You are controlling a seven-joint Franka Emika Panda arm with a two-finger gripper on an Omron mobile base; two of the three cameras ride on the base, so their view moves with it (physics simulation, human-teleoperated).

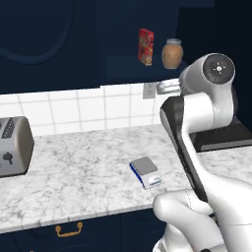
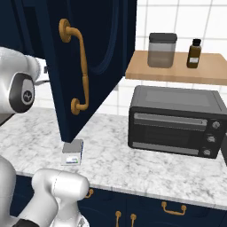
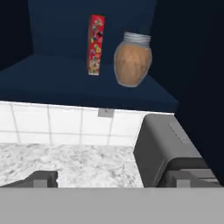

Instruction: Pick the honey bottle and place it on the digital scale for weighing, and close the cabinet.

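Gripper: in my hand view I see the two dark finger tips (image 3: pixel 43 178) low in the picture, set well apart with nothing between them, so I read the jaws as spread and empty; the gripper (image 3: pixel 111 179) itself looks up toward the open shelf from over the counter.
Arm: my white arm (image 1: pixel 197 128) rises from the base and bends over the right part of the counter in the left base view.
Scale: the small flat square digital scale with a grey top plate, blue base and white display strip (image 1: pixel 146 172) lies on the white marbled stone counter (image 1: pixel 78 172), near its front edge, bare on top; I see it also below the open door (image 2: pixel 72 152).
Toaster: the big chrome toaster (image 1: pixel 14 146) stands at the counter's left end, well apart from the scale.
Oven: the dark grey toaster oven (image 2: pixel 175 119) stands on the counter to the right.
Honey bottle: the squat rounded amber-brown jar with a pale greyish lid (image 3: pixel 133 59) stands upright on the shelf inside the dark navy upper wall cabinet (image 3: pixel 78 87), just beside the tall red printed box (image 3: pixel 96 44), apart from it.
Cabinet door: the navy door with a vertical brass handle (image 2: pixel 80 66) stands swung open.
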